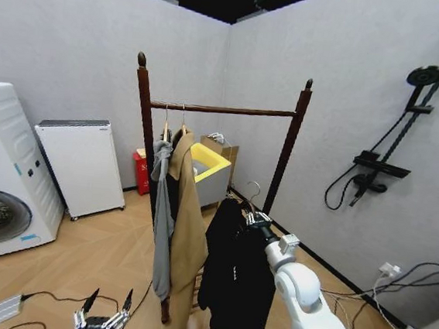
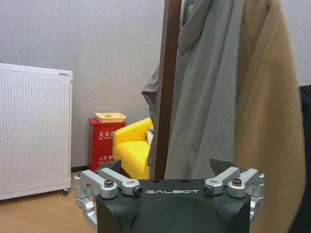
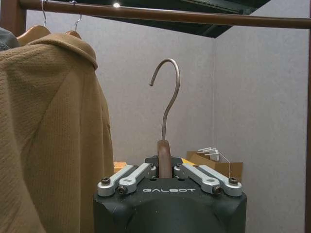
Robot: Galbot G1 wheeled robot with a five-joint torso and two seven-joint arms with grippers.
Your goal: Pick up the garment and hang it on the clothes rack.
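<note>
The garment (image 1: 232, 278), long and black, hangs from a wooden hanger whose metal hook (image 3: 167, 94) points up. My right gripper (image 3: 164, 162) is shut on the hanger's neck just below the hook, in front of and below the rail (image 3: 170, 14) of the clothes rack (image 1: 221, 109). In the head view this gripper (image 1: 258, 219) holds the garment to the right of a tan coat (image 1: 189, 224) and a grey hooded sweatshirt (image 1: 161, 205) that hang on the rail. My left gripper (image 1: 108, 307) is held low but well above the floor, open and holding nothing, facing the rack's left post (image 2: 165, 87).
A washing machine (image 1: 0, 182) and a white appliance (image 1: 80, 163) stand along the left wall. Behind the rack are a red box (image 1: 141, 171), a yellow armchair (image 1: 208, 163) and a cardboard box (image 1: 223, 147). A black shower-head stand (image 1: 391, 158) is on the right wall. Cables lie on the floor.
</note>
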